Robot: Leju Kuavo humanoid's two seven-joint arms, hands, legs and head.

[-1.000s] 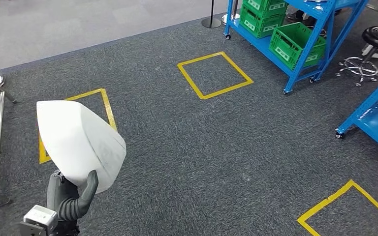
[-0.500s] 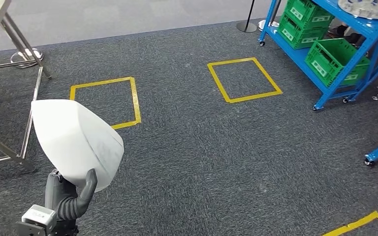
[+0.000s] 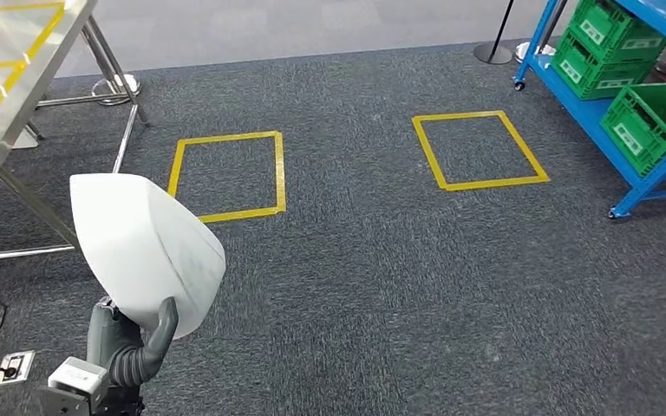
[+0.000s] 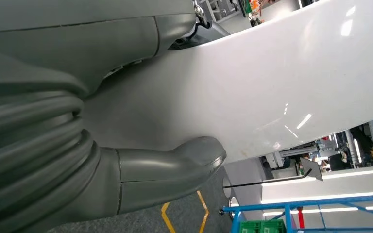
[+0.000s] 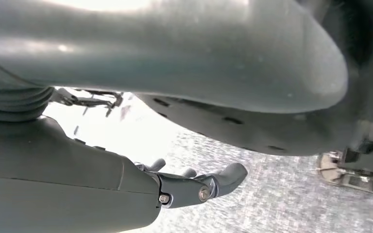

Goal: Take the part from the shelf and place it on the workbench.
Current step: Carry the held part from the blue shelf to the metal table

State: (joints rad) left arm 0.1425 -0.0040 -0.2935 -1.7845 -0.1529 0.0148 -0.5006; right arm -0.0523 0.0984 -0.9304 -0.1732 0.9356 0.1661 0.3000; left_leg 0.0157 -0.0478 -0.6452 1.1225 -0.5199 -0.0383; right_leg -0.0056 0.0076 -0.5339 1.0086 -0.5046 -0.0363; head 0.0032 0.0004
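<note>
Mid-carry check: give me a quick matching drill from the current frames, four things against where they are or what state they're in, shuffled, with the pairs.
Things:
1. white part
2. workbench
3. green crates
4. yellow tape squares

Places or states:
A. on the blue shelf, upper right of the head view
B. marked on the grey carpet
C. held up by the left robot hand
D. upper left of the head view, metal legs on the floor

Pairs: 1-C, 2-D, 3-A, 4-B
</note>
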